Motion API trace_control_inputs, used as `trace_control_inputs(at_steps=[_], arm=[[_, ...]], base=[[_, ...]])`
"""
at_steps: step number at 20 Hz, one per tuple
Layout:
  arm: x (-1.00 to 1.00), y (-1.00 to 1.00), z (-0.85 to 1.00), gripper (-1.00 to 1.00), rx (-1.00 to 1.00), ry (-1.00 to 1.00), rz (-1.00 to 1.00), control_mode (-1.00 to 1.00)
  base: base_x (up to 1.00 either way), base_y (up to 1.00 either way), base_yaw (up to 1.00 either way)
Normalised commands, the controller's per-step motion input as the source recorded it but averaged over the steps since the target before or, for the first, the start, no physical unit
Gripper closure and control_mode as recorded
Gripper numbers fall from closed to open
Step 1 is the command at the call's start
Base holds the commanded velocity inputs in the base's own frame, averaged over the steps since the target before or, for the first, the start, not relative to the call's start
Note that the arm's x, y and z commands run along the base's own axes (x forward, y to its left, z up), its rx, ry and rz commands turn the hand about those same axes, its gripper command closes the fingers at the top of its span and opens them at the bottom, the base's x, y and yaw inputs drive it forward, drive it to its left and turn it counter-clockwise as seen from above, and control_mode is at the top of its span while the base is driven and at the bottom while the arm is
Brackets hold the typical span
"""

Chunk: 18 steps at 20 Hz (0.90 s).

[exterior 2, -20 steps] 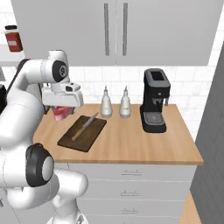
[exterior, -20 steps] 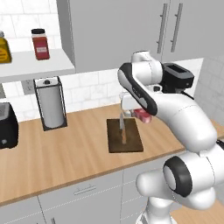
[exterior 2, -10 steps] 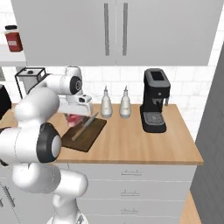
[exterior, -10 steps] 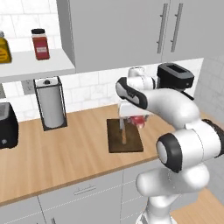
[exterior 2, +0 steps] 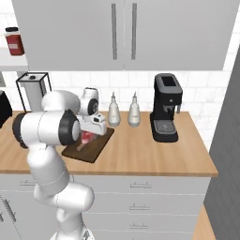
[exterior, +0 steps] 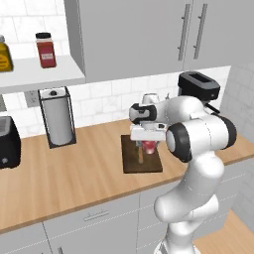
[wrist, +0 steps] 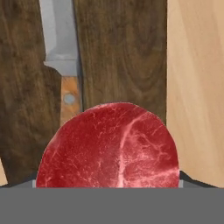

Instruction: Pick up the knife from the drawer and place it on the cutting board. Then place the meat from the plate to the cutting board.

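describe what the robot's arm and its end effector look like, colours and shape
The arm is glossy white, built of fat rounded segments with dark grey rings at the joints. The end effector is a blocky white hand; its small dark finger tips barely show. No cables or markings are visible.

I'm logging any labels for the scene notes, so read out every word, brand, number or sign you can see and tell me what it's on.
No text can be read anywhere in these pictures.
Red jar on the shelf: a label patch, too blurred to read.
Yellow bottle beside it: label too blurred to read.
Coffee machine: no lettering visible.
Knife, cutting board, meat: no markings.
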Motion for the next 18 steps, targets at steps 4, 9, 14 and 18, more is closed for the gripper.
trace_control_inputs(at_steps=[4,9,14,18], arm=[[0.18,0.0,-0.4,1.0,0.0,-0.01,0.0,-1.0],[-0.12,0.0,-0.05,1.0,0.0,-0.02,0.0,-1.0],[-0.09,-0.01,-0.07,1.0,0.0,0.0,0.0,-1.0],[0.0,0.0,-0.11,-1.0,0.0,0.0,0.0,-1.0]], base=[[0.0,0.0,0.0],[0.0,0.0,0.0],[0.0,0.0,0.0],[0.0,0.0,0.0]])
